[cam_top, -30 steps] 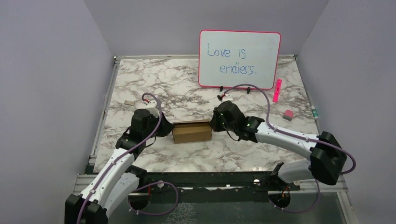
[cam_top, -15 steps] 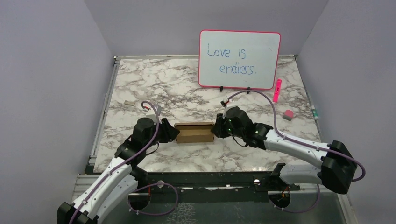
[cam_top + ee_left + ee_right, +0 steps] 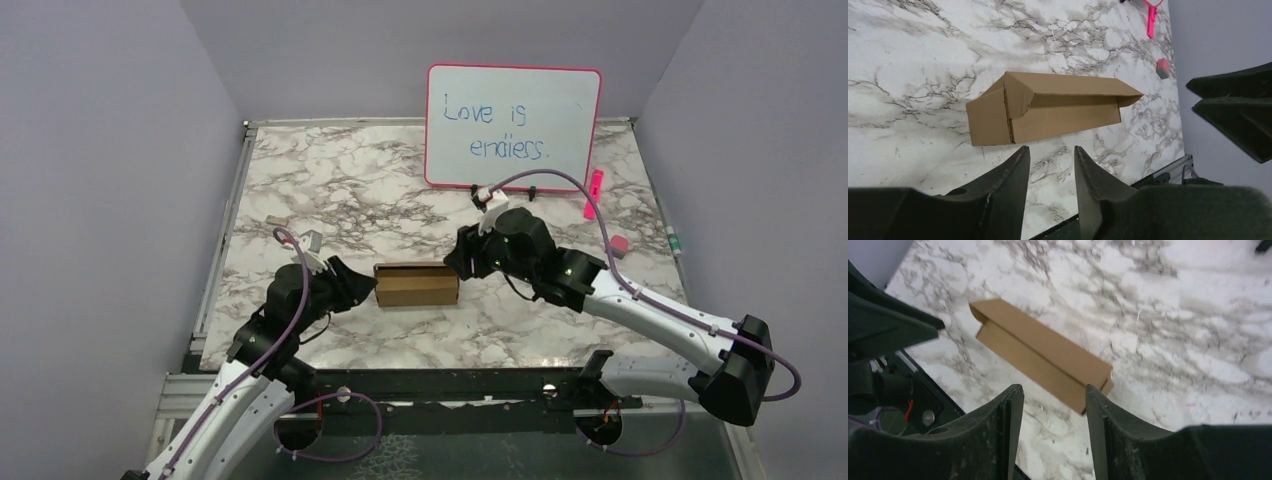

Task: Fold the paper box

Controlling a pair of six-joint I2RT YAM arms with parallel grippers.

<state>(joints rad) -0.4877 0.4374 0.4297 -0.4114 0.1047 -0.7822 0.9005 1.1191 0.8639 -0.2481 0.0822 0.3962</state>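
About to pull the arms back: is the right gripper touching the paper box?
Cannot tell. In the right wrist view one finger of the open right gripper overlaps the near end of the paper box. The top view shows no clear gap either.

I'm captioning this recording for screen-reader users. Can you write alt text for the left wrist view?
A folded brown box lies on a marble table. The left tool, fingers apart and empty, sits at the bottom edge just short of the box. A pink marker and a pink block lie far beyond it.
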